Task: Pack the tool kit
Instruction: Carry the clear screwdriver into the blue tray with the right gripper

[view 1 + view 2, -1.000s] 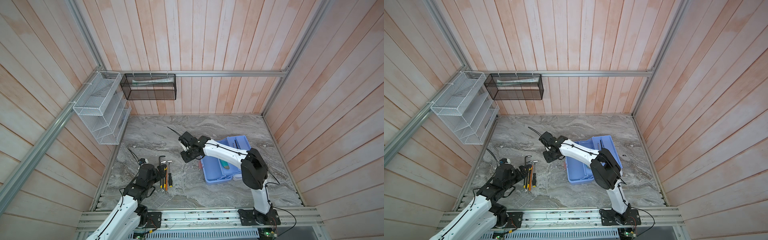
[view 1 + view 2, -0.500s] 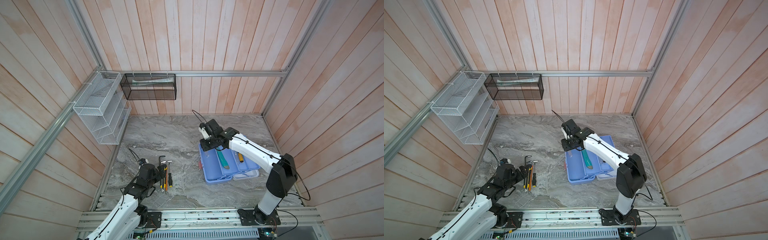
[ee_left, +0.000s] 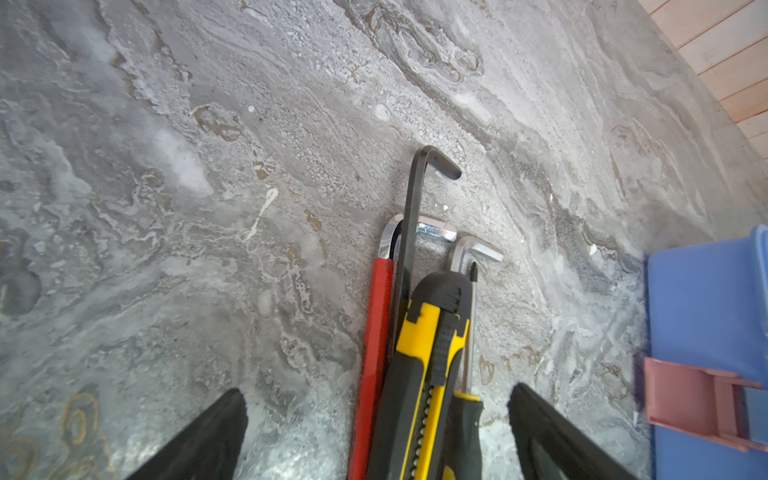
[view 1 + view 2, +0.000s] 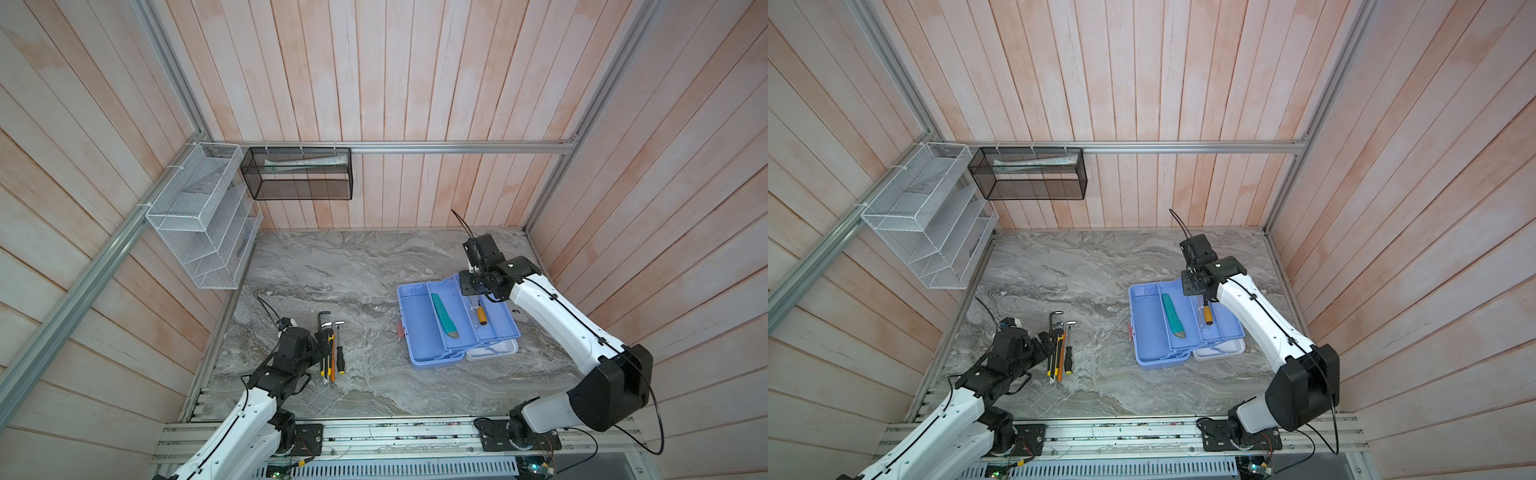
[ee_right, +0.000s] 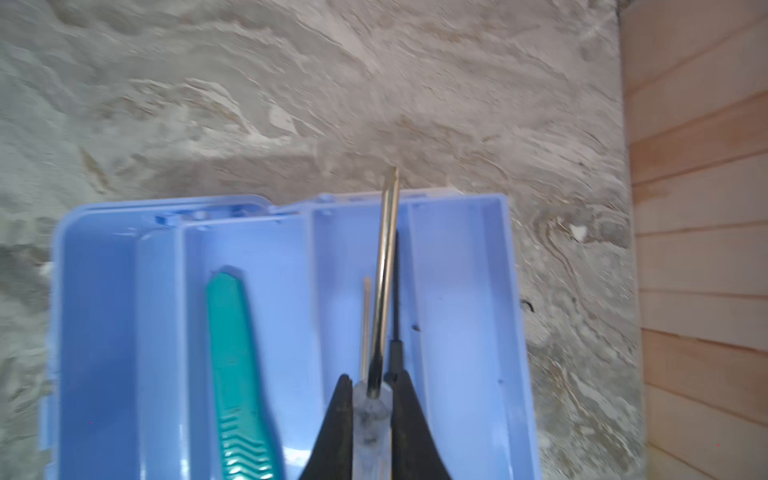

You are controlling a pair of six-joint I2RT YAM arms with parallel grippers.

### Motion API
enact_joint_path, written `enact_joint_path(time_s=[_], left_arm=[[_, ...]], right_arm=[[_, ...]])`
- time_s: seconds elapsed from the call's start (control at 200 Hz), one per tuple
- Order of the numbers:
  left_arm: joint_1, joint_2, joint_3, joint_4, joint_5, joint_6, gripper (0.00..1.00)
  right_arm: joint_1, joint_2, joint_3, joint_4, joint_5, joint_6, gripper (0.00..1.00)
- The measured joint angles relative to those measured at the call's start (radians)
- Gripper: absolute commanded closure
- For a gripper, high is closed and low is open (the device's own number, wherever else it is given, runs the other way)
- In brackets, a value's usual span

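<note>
Both top views looked steeply down from high up, covering the whole table (image 4: 353, 270) almost identically. The left wrist camera sat close over the loose tools (image 3: 419, 332), the right wrist camera close over the toolbox (image 5: 249, 241); both top views showed those patches too.

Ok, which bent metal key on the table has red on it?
The silver L-shaped hex key with a red sleeve on its long arm; the black hex key beside it and the other silver hex key are bare.
</note>
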Motion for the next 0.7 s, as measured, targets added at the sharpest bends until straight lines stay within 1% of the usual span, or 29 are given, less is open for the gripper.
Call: enact_joint_path(time_s=[0.21,0.45,0.515,0.57,0.65,0.7], left_arm=[[0.0,0.01,0.0,0.001,0.0,0.0,0.0],[0.003,0.012,0.0,0.001,0.0,0.0,0.0],[0.003,0.012,0.0,0.001,0.0,0.0,0.0],[0.004,0.012,0.0,0.001,0.0,0.0,0.0],[0.004,0.012,0.0,0.002,0.0,0.0,0.0],[0.004,0.012,0.0,0.002,0.0,0.0,0.0]], right_arm=[[-0.056,-0.003,-0.077,-0.039,0.093,-0.001,1.0],[-0.076,-0.003,-0.136,-0.023,0.107,-0.009,1.0],[-0.076,-0.003,-0.147,-0.013,0.104,-0.014,0.87],[-0.076,-0.002,-0.154,-0.007,0.101,-0.019,0.79],[-0.076,0.002,-0.155,-0.001,0.096,-0.028,0.7],[-0.076,0.005,-0.155,0.0,0.093,-0.031,0.66]])
